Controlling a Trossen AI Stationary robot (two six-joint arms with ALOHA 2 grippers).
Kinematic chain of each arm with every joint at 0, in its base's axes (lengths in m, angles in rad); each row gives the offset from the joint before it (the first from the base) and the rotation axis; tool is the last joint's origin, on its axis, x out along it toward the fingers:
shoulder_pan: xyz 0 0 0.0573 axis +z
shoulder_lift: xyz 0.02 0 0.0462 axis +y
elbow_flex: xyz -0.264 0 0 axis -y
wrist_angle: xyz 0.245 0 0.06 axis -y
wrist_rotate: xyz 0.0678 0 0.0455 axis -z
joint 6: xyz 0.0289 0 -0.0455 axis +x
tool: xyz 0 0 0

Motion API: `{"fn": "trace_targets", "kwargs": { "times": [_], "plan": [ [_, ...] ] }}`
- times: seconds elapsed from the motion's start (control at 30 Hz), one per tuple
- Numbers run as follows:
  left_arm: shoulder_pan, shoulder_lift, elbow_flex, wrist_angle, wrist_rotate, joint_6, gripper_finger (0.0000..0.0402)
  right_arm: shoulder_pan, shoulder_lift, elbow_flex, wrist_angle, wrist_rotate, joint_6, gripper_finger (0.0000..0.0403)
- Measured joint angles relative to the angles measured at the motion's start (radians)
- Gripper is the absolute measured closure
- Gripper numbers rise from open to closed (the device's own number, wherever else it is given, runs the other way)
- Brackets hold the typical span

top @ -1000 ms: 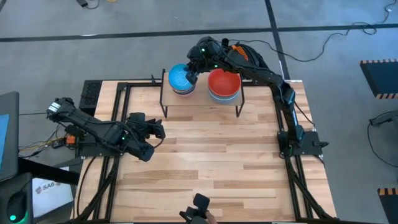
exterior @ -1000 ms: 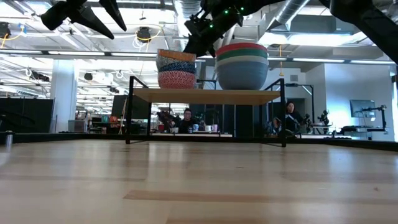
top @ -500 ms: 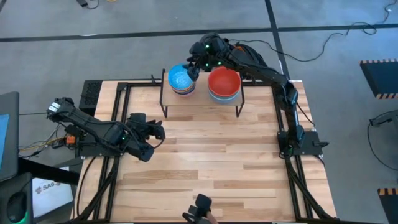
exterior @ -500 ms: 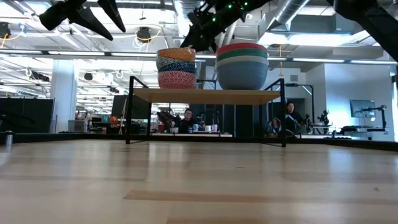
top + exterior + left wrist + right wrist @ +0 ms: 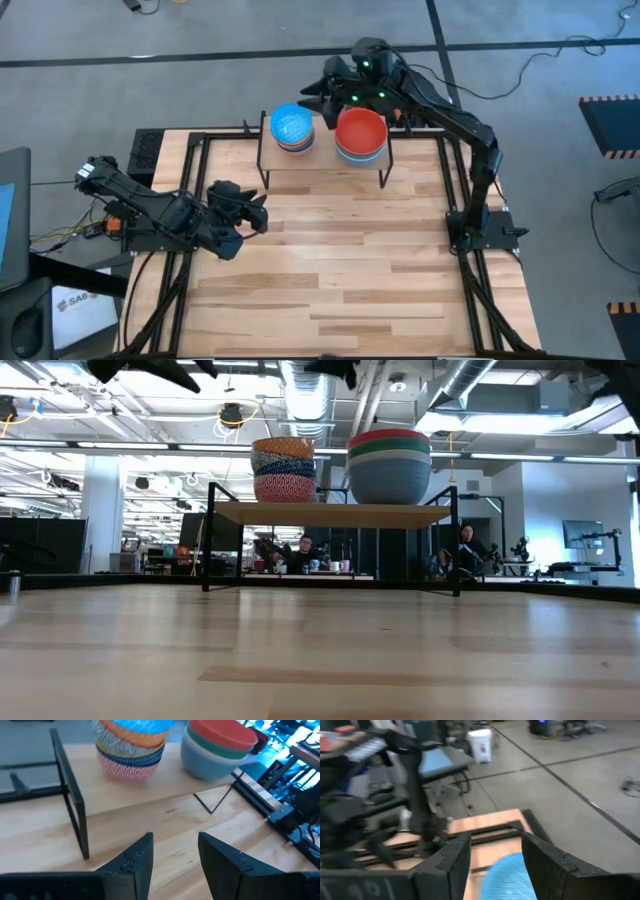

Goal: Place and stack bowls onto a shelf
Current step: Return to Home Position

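Note:
The shelf stands at the table's far edge and carries two stacks of bowls. The left stack has a blue bowl on top; its lowest bowl is red-and-white patterned. The right stack has a red bowl on top and a light blue bowl at the bottom. My right gripper hangs open, high above the far side of the left stack, whose blue top bowl shows under its fingers. My left gripper is open over the table's left part, pointing at the shelf.
The shelf's thin black legs stand on the wooden tabletop. Black frame rails run along the table's left and right sides. People sit in the room beyond the table.
My right gripper has come away from the rim of the left stack's top bowl and risen steeply. The blue bowl stays on its stack. My left gripper has risen a little and rolled.

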Motion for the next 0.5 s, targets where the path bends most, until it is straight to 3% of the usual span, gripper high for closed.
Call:
{"fn": "trace_targets", "kwargs": {
  "times": [0.23, 0.5],
  "plan": [
    [0.0, -0.005, 0.0, 0.102, -0.012, 0.155, 0.0262, 0.08, -0.053, 0.0, -0.053, -0.112, 0.047, 0.023],
    [0.0, -0.028, 0.0, 0.258, 0.001, 0.386, 0.0262, 0.297, -0.04, 0.0, -0.078, -0.102, 0.071, 0.0269]
  ]
}}
